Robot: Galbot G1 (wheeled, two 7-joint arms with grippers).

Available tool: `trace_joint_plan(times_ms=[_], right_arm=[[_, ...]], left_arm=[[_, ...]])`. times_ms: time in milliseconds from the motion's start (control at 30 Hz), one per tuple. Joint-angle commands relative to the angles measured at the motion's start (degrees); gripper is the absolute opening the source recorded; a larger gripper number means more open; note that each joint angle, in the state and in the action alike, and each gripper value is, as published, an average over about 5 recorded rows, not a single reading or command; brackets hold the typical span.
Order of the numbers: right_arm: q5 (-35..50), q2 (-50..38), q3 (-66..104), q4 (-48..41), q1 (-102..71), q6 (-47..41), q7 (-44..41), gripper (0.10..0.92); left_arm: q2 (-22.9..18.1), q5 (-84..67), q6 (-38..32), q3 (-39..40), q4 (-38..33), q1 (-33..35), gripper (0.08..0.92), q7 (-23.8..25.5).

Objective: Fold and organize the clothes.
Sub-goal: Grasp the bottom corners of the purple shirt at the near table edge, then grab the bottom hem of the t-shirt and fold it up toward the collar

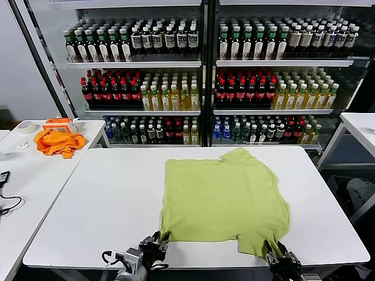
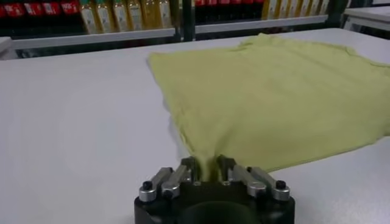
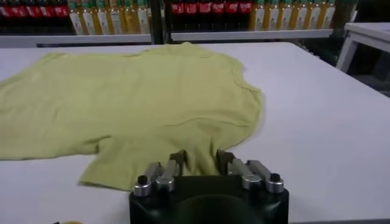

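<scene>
About to pinch the near edge of the lime yellow-green T-shirt (image 1: 225,196) at both corners: my left gripper (image 2: 208,172) has its fingers closing on the left hem corner, my right gripper (image 3: 200,162) is closing on the right corner; the shirt lies flat on the white table (image 1: 105,205)

Head high—wrists low, T-shirt (image 1: 225,196) shared

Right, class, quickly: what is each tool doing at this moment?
Left tool: closing on the near corner of the T-shirt.
Right tool: closing on the T-shirt's near edge.
</scene>
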Motion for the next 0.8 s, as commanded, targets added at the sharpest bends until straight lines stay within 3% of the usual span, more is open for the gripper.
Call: trace_joint_plan(times_ms=[33,233,800], right_arm=[[0.54,-0.08,0.32,0.95,0.03,0.8,-0.58,0.171],[1.74,-1.4,1.7,6.75,-3.64,-0.61,-1.9,0.106],[0.47,-4.22,2.76,11.65,-12.24,-1.71,-2.59,0.106]], left_arm=[[0.65,0.04,-0.3,-0.96,0.08,-1.15,0.239,1.49],[3.01,-0.85,-0.86,-3.03,-3.14,0.53,0.092,1.82],[8.34,-2.63,0.58,-9.96,-14.83,13.54,0.08,0.57]])
